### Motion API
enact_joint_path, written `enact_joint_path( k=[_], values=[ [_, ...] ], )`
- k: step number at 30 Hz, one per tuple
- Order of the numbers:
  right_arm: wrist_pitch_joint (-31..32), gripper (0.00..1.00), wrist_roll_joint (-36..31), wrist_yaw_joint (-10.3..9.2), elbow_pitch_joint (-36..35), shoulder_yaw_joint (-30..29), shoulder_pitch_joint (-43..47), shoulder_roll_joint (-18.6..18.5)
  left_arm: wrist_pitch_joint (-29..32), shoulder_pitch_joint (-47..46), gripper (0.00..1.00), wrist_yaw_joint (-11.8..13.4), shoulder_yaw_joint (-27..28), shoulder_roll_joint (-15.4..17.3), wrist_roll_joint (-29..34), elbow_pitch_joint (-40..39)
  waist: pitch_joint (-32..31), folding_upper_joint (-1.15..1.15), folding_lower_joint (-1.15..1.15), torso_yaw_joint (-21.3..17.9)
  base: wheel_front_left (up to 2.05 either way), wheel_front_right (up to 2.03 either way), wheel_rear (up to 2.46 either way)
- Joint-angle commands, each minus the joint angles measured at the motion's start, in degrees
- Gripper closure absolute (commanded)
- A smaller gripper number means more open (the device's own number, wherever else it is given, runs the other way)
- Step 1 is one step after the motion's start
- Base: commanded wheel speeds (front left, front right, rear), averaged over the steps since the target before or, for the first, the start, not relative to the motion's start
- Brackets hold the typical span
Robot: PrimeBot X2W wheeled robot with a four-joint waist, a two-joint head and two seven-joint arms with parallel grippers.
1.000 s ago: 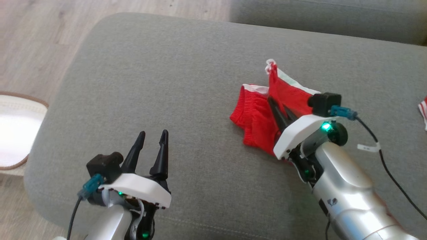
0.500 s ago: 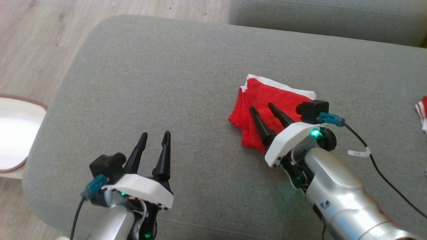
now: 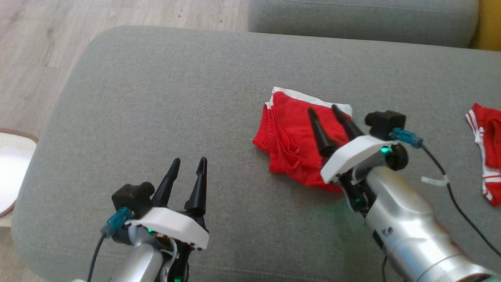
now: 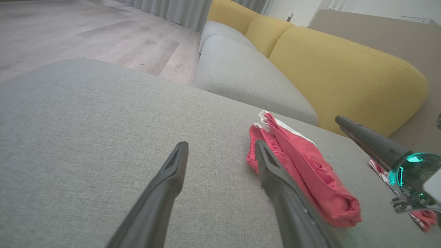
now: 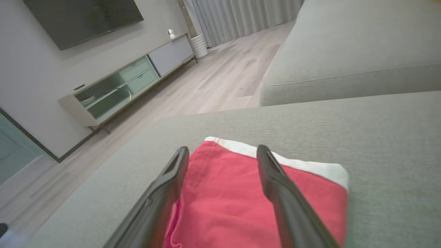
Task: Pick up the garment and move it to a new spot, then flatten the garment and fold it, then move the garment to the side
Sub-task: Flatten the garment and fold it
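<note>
- The red garment, shorts-like with white trim along its far edge, lies folded into a compact stack on the grey sofa cushion, right of the cushion's centre in the head view.
- The right gripper sits over the near right part of the garment, its two dark fingers spread wide and holding nothing. From the left wrist view the fingers appear lifted clear of the cloth.
- The left gripper hovers over bare cushion at the lower left, well apart from the garment, its jaws wide and empty.
- A small dark emblem is printed on the right arm's silver forearm, too small to read.
- A white tag wraps the black cable beside that arm; any writing on it is illegible.
- A second red-and-white garment lies at the cushion's far right edge.
- A yellow backrest rises behind the cushion.
</note>
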Motion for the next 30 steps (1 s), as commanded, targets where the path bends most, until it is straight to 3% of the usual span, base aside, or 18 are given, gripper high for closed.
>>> enact_joint_path(
  k=[1,6,7,8,9,11,12,30],
  values=[
    [-1.2,0.0,-1.6,0.37,-0.6,-1.2,-2.6,0.9,-0.6,-1.2,0.0,0.0,1.8,0.3,0.6,-2.1,0.1,0.0,0.0,-0.1,0.0,0.0,0.0],
    [-1.7,0.0,-5.8,0.37,1.5,-4.0,-2.3,-0.4,-0.6,-1.2,0.0,0.0,1.4,0.3,0.5,-2.2,0.4,0.0,0.0,0.0,0.0,0.0,0.0],
    [-1.8,0.15,-6.7,0.37,1.9,-4.2,-2.1,-0.7,-0.5,-1.2,0.0,0.0,1.3,0.3,0.5,-2.2,0.5,0.0,0.0,0.1,0.0,0.0,0.0],
    [-1.8,0.37,-7.5,0.37,2.2,-4.3,-1.9,-0.9,-0.5,-1.3,0.0,0.0,1.3,0.3,0.4,-2.2,0.6,0.0,0.0,0.1,0.0,0.0,0.0],
    [-1.8,0.68,-9.2,0.37,2.9,-4.0,-1.3,-1.3,-0.5,-1.4,0.0,0.0,1.3,0.3,0.4,-2.1,0.7,0.0,0.0,0.4,0.0,0.0,0.0],
    [-1.6,0.94,-10.3,0.37,3.1,-3.3,-0.4,-1.2,-0.5,-1.5,0.0,0.1,1.3,0.3,0.3,-2.1,0.9,0.0,0.0,0.5,0.0,0.0,0.0],
    [-1.4,1.0,-10.6,0.37,3.0,-2.9,0.1,-1.1,-0.5,-1.5,0.0,0.1,1.3,0.3,0.3,-2.1,0.9,0.0,0.0,0.6,0.0,0.0,0.0],
    [2.2,1.0,-9.5,0.37,-1.1,6.4,3.9,0.9,-0.6,-2.4,0.0,0.2,1.5,0.4,0.0,-1.9,1.8,0.0,0.0,2.1,0.0,0.0,0.0]
  ],
)
